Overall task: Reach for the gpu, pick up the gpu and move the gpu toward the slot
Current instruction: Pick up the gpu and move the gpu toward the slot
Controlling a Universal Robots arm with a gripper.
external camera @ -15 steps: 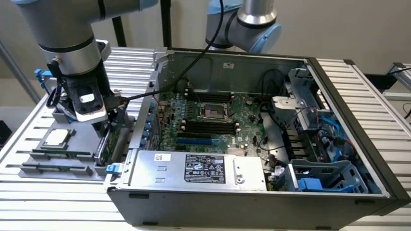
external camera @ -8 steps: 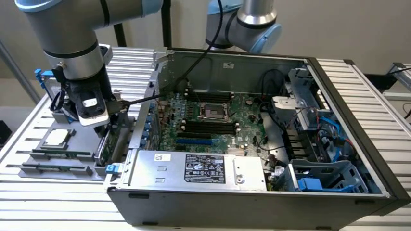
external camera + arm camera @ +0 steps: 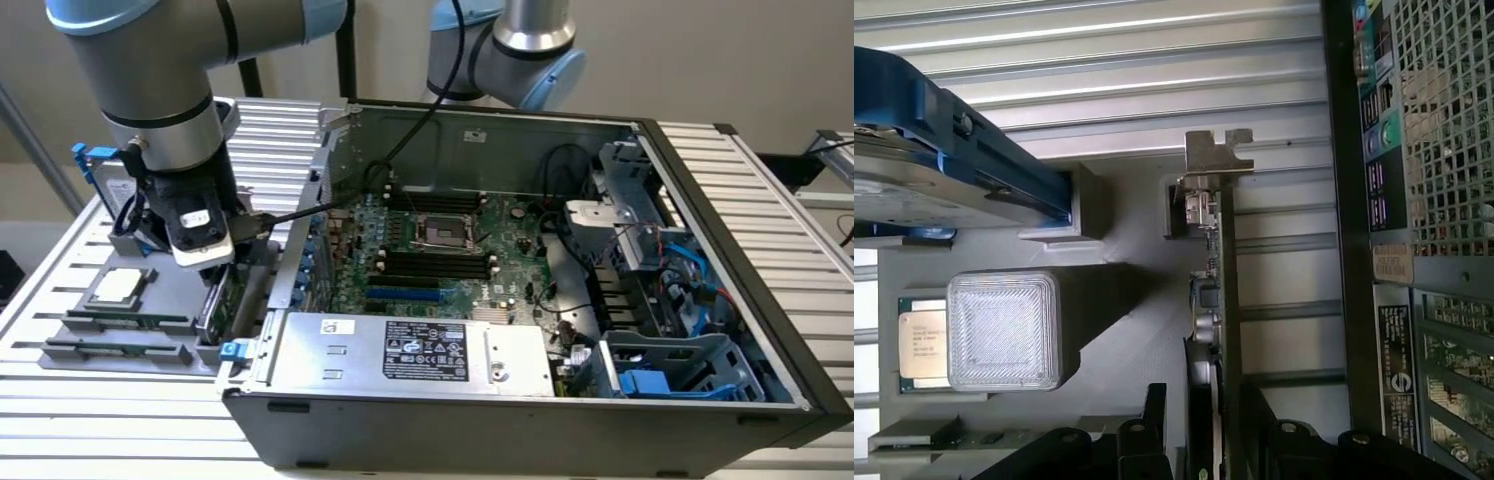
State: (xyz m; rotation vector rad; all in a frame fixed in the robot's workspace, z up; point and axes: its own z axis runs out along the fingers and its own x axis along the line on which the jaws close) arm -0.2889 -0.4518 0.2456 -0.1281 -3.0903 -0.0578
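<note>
Pincer [image 3: 1204,400] spread astride the gpu [image 3: 1228,260], on edge in the gray tray [image 3: 1134,310] beside the open computer case [image 3: 534,430].

The thin green gpu [image 3: 1226,290], silver-bracketed, is stood on edge. In the exterior view it is placed at nine o'clock of the case [image 3: 534,415].

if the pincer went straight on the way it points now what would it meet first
Most likely the gpu: it stands on edge in the grey tray, between the open fingers of the pincer. The fingers look set to pass either side of it, then reach the tray; depth is unclear.
</note>
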